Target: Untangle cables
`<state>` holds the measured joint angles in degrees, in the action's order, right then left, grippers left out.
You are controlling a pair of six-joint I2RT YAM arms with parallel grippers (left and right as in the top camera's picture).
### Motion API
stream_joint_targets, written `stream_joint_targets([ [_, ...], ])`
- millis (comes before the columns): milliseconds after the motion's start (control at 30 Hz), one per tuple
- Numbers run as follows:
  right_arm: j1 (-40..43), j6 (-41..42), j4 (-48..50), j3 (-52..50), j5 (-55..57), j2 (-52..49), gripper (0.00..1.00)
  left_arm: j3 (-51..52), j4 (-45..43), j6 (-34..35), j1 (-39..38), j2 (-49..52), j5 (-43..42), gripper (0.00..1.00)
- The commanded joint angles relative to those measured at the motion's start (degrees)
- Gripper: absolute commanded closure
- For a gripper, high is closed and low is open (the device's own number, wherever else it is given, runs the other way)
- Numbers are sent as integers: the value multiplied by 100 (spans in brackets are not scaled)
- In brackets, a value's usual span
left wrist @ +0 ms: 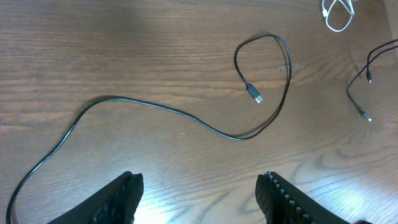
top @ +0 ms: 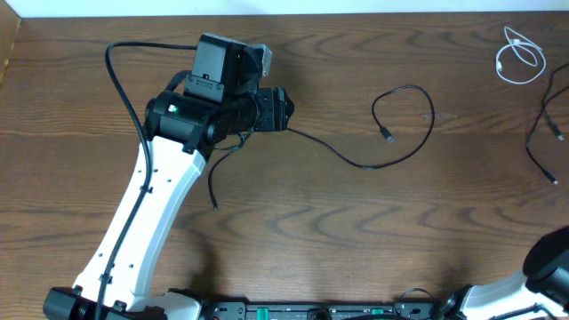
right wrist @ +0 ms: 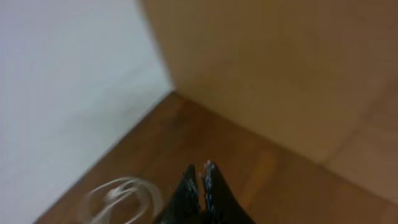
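A long black cable [top: 356, 163] lies on the wooden table, looping at its right end to a plug [top: 388, 135]; its other end runs under my left arm. The same cable shows in the left wrist view [left wrist: 186, 115]. The short white cable [top: 520, 60] is coiled at the far right back; it also shows in the left wrist view [left wrist: 339, 15] and, blurred, in the right wrist view [right wrist: 121, 198]. A second black cable [top: 538, 142] lies at the right edge. My left gripper [left wrist: 199, 199] is open and empty above the table. My right gripper [right wrist: 200, 180] is shut and empty.
The right arm's base [top: 533, 276] sits at the front right corner. The left arm [top: 151, 204] stretches from the front left over the table, with its own thick cord [top: 124, 71]. A tan wall [right wrist: 280, 68] shows in the right wrist view.
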<state>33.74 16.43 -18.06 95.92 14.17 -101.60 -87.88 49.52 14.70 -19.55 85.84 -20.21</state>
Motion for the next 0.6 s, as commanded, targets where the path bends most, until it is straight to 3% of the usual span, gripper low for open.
stream_joint_targets([
  [0, 323, 68, 107, 39, 577, -376, 99, -42, 15, -114, 9, 11, 33, 37],
  [133, 621, 17, 83, 39, 420, -848, 99, -42, 17, -114, 9, 11, 33, 37],
  [200, 763, -116, -7, 39, 105, -1067, 67, -42, 15, -114, 9, 11, 13, 37],
  [267, 872, -170, -116, 39, -299, -1202, 1, -42, 15, -111, 9, 11, 13, 37],
  [567, 820, -142, -1012, 39, -1132, -1266, 1, -42, 26, -114, 9, 11, -11, 37],
])
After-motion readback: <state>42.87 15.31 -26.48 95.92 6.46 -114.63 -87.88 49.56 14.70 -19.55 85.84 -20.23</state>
